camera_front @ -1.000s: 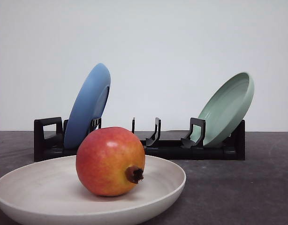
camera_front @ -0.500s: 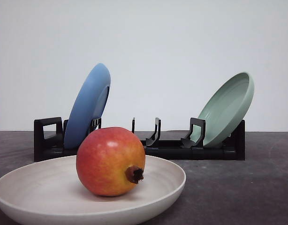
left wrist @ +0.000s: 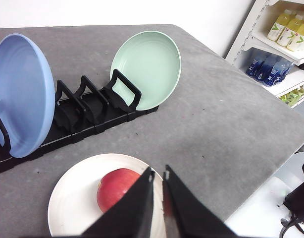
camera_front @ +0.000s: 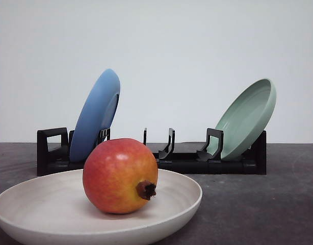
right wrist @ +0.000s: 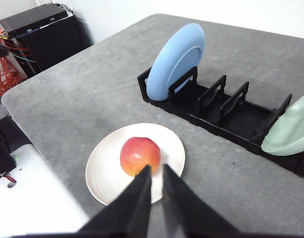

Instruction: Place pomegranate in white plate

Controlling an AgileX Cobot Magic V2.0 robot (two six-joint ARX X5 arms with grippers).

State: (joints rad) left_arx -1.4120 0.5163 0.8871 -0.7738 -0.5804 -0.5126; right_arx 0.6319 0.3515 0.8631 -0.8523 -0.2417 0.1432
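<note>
A grey counter (right wrist: 82, 89) with rounded corners runs under a plain white wall, with broad bare room around the things on it. Near its front lies the white plate (camera_front: 44, 204), the pomegranate (camera_front: 120, 175) resting inside it, crown to the right in the front view. Behind stands a black rack (camera_front: 187, 162), a blue plate (camera_front: 95, 115) leaning at its left end, a green plate (camera_front: 246, 118) at its right, the middle slots free. Left hand (left wrist: 157, 174) and right hand (right wrist: 156, 168) hang above the plate, each narrowed to a slit, holding nothing. Beyond the counter's edge a shelf (left wrist: 278, 37) carries bottles, their labels too small to read.
</note>
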